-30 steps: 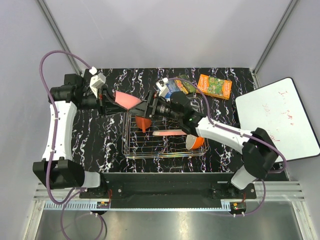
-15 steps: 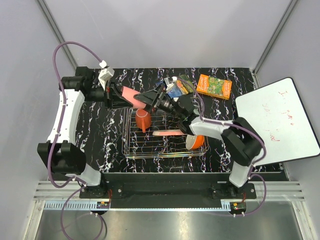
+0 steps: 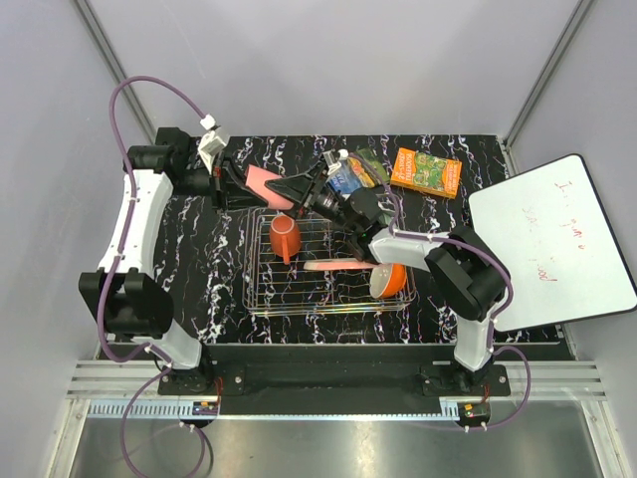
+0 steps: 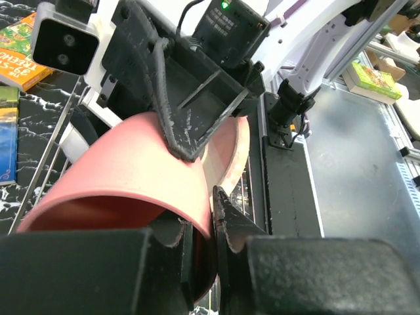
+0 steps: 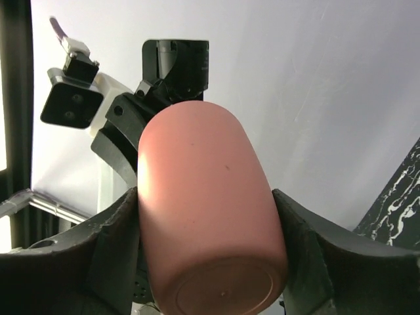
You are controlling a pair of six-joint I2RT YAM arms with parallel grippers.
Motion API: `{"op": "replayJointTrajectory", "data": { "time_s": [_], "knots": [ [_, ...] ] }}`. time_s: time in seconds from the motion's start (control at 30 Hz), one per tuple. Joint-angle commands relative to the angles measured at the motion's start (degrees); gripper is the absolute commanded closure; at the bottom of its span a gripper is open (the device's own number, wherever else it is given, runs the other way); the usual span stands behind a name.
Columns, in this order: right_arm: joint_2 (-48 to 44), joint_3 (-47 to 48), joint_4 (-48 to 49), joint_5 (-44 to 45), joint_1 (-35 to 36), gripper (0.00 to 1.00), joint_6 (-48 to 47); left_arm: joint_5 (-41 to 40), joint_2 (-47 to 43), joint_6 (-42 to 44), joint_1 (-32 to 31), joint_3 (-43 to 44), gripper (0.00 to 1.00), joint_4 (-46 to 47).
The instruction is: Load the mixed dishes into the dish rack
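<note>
The small pink cup [image 3: 264,183] hangs in the air just behind the back left corner of the dish rack [image 3: 328,299], held between both grippers. My left gripper [image 3: 242,188] is shut on the cup's rim; in the left wrist view its fingers [image 4: 226,210] pinch the cup wall [image 4: 131,170]. My right gripper [image 3: 296,189] clasps the cup's body from the opposite side; in the right wrist view its fingers [image 5: 118,230] press both sides of the cup [image 5: 203,197]. The rack holds an orange mug [image 3: 286,237], a pink plate on edge [image 3: 333,264] and the orange-outside cream bowl [image 3: 390,281].
An orange packet [image 3: 428,171] and blue and green packets [image 3: 350,176] lie at the back of the black marbled table. The white board with red writing [image 3: 552,249] sits at the right. The right arm stretches over the rack.
The left gripper has carried the pink cup back and a little right, to behind the rack's corner. The right gripper has followed and now has its fingers round the cup's body.
</note>
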Motion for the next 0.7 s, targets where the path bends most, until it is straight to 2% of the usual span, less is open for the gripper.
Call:
{"op": "replayJointTrajectory", "data": {
  "time_s": [0.0, 0.03, 0.07, 0.1, 0.13, 0.2, 0.23, 0.27, 0.37, 0.4, 0.43, 0.47, 0.5, 0.53, 0.57, 0.67],
  "knots": [
    [-2.68, 4.77, 1.3, -2.7, 0.37, 0.42, -1.58, 11.84, 0.87, 2.41, -0.41, -0.71, 1.0, -10.75],
    [-3.73, 4.69, 0.16, -2.79, 0.46, 0.5, -2.89, 11.93, 0.87, 2.41, -0.32, -0.54, 0.94, -10.66],
    [-4.44, 4.69, -0.81, -2.79, 0.46, 0.7, -3.69, 11.84, 0.96, 2.24, -0.24, -0.36, 0.84, -10.84],
    [-5.92, 4.51, -3.43, -2.79, 0.46, 0.79, -4.48, 11.84, 1.13, 1.98, 0.11, -0.27, 0.73, -10.75],
    [-6.63, 4.51, -5.11, -2.7, 0.46, 0.86, -6.4, 11.75, 1.13, 1.97, 0.47, -0.01, 0.56, -10.75],
    [-9.26, 4.25, -9.93, -2.44, 0.46, 0.99, -8.69, 11.75, 1.04, 1.8, 2.3, 0.08, 0.32, -10.75],
    [-10.41, 4.33, -12.22, -2.44, 0.46, 1.0, -11.49, 11.84, 0.7, 1.45, 3.1, 0.08, 0.07, -10.84],
    [-11.47, 5.03, -18.68, -2.17, 0.46, 1.0, -13.69, 11.75, 0.52, 0.92, 4.93, 0.25, 0.01, -10.75],
    [-16.91, 8.27, -32.41, 0.37, 0.55, 1.0, -25.54, 11.75, -0.62, -0.22, 8.37, 0.43, 0.01, -10.84],
    [-19.27, 9.33, -42.21, 1.6, 0.63, 1.0, -31.84, 11.84, -0.89, -0.49, 10.64, 0.0, 0.01, -10.75],
    [-20.26, 10.65, -47.35, 4.48, 0.72, 1.0, -35.47, 11.75, -1.41, -1.18, 11.8, -0.27, 0.01, -10.75],
    [-21.22, 14.32, -58.28, 6.33, 0.9, 1.0, -38.99, 11.84, -1.68, -1.54, 13.9, -0.62, 0.01, -10.75],
    [-21.58, 16.09, -63.09, 8.09, 1.59, 1.0, -45.2, 11.75, -2.03, -1.63, 15.05, -1.75, 0.01, -10.75],
    [-21.76, 17.68, -66.61, 11.68, 2.12, 1.0, -47.88, 11.75, -2.29, -1.46, 16.1, -2.55, 0.01, -10.66],
    [-21.67, 20.65, -75.0, 13.28, 2.56, 1.0, -50.08, 11.67, -2.47, -1.11, 18.11, -3.51, 0.01, -10.66],
    [-19.66, 26.63, -86.37, 17.94, 5.11, 1.0, -56.41, 10.44, -3.35, 1.7, 21.81, -7.99, 0.01, -10.84]
  ]
}}
